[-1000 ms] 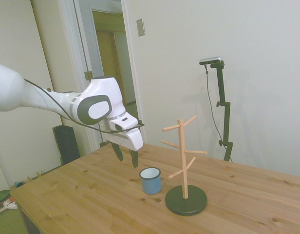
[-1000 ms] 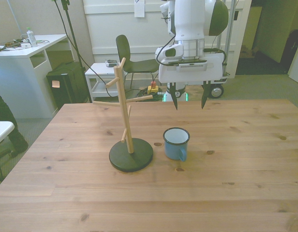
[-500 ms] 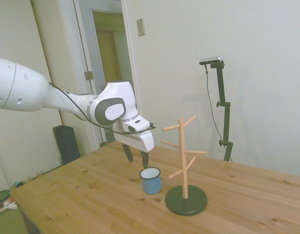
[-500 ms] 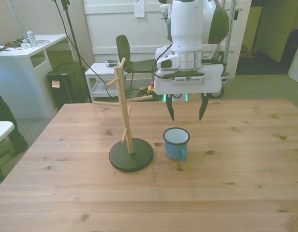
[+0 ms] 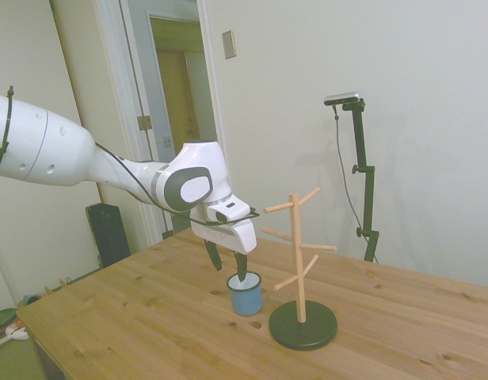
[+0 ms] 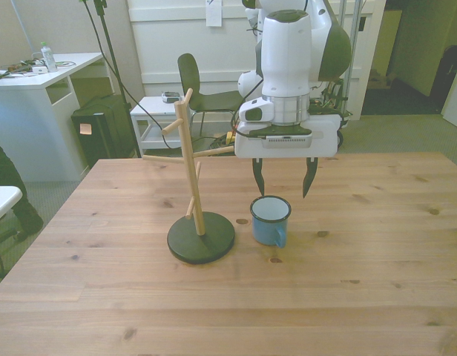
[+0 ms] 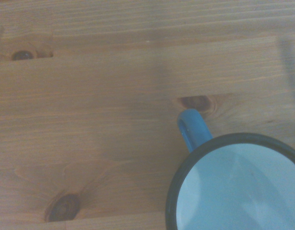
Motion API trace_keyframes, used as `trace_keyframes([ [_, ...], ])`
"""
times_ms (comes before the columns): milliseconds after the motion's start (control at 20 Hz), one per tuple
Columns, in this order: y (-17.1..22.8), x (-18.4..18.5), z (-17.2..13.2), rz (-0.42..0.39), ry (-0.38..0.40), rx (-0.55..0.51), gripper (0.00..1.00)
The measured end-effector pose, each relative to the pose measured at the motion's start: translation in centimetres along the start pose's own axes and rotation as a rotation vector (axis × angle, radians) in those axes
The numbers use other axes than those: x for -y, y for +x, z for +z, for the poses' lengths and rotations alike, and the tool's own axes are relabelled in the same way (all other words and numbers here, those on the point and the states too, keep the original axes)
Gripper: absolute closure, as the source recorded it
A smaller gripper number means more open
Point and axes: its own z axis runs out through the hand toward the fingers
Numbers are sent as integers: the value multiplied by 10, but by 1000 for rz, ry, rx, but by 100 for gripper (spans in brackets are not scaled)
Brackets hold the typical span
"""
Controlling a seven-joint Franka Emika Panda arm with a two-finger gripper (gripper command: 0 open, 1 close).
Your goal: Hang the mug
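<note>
The light-blue mug [image 6: 271, 220] stands upright on the wooden table, just to the front view's right of the peg stand's dark base. Its loop handle [image 7: 192, 129] points toward the front camera. The side view shows the mug [image 5: 245, 293] beside the wooden mug tree [image 5: 300, 269]. My gripper [image 6: 282, 180] hangs open just above and slightly behind the mug's rim, fingers pointing down and nothing between them. In the side view the gripper [image 5: 227, 265] has one fingertip level with the rim. The wrist view shows the mug's white inside [image 7: 236, 189].
The mug tree [image 6: 190, 170] has several angled pegs on a pale upright post and a round dark base [image 6: 201, 238]. Beyond the table stand a chair [image 6: 199, 85], a white desk [image 6: 35, 81] and a person's dark sleeve [image 6: 2, 174] at the front view's left edge.
The gripper has come down and forward over the table, from well behind the mug to just above its rim. It stayed open. The mug and stand have not moved.
</note>
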Motion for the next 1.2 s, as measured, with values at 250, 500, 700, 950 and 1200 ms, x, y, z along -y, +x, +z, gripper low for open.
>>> trace_keyframes([
  [250,1,8,16,-1,6,-10,0],
  [500,-7,20,28,-11,6,-17,0],
  [700,-13,27,36,-13,4,-17,0],
  [950,-15,31,46,-14,-5,-13,0],
  [1200,-20,36,52,-26,-12,-27,100],
])
